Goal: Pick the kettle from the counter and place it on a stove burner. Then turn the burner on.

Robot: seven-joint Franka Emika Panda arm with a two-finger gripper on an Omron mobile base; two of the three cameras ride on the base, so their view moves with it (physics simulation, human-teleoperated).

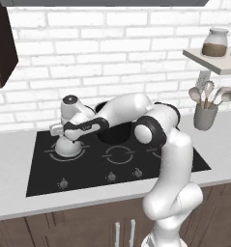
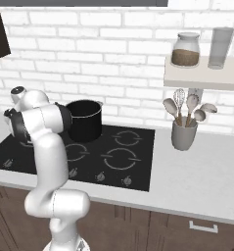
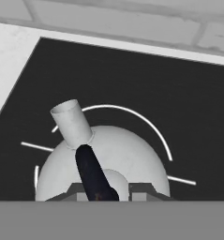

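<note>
We saw the pot (image 2: 84,119) standing at the back of the cooktop (image 1: 93,169), near the middle of its rear edge, tall, black and open-topped; what lay inside it we could not tell. A grey cup (image 2: 183,135) stood on the tabletop (image 2: 197,171) to the right of the cooktop, close to the back wall, with spoons and a whisk (image 2: 180,100) standing in it. On the shelf (image 2: 201,77) above the cup sat a lidded glass jar (image 2: 186,49) about half full of something brown, and beside it, toward the shelf's right end, a clear glass (image 2: 220,46) in which we saw nothing.

The kettle (image 1: 68,144) sat upright on the cooktop's left side, on the burner (image 3: 151,126) ringed there. In the hand view its pale dome lay inside that ring, the short spout (image 3: 72,122) pointing up and to the left, the dark handle (image 3: 92,173) running across the top.

The fingers (image 3: 102,193) were narrow, closed on the kettle's handle from above. In the left base view the hand (image 1: 71,120) stood directly over the kettle, with the arm bent across the front of the pot. The knobs (image 1: 110,177) ran along the cooktop's front edge.
</note>
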